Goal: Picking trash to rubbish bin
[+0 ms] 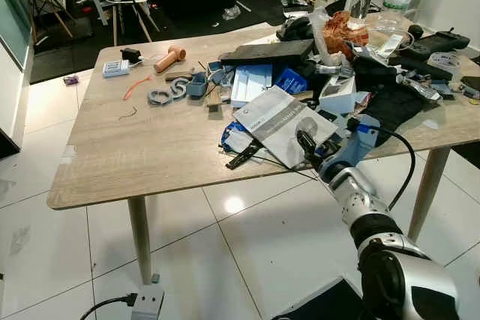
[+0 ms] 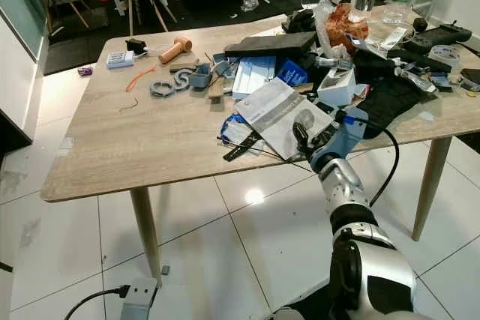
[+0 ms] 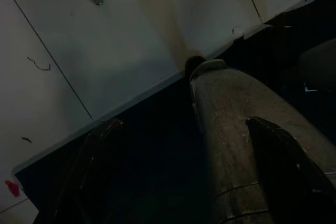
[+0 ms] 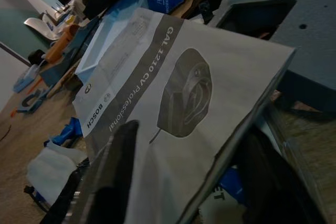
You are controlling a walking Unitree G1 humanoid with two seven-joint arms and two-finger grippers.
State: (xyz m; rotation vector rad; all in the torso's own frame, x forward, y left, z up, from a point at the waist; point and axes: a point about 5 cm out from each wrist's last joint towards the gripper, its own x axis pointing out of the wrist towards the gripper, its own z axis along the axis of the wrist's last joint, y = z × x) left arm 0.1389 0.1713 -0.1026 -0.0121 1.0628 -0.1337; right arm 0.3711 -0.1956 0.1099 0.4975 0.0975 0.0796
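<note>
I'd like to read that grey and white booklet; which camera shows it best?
The right wrist view: the booklet sits close, its printing readable between the open right gripper fingers. Both eye views show it small on the table. The left wrist view faces floor.

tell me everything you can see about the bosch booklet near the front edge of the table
The Bosch booklet is a thin paper manual, white with a grey band carrying the printed brand, model text and a dark product picture. It lies tilted on top of the clutter near the front edge of the wooden table, its lower corner resting over blue scraps and a black strip. The right end effector is at its near edge; in the right wrist view one black finger lies over the page and the other beside its edge.
</note>
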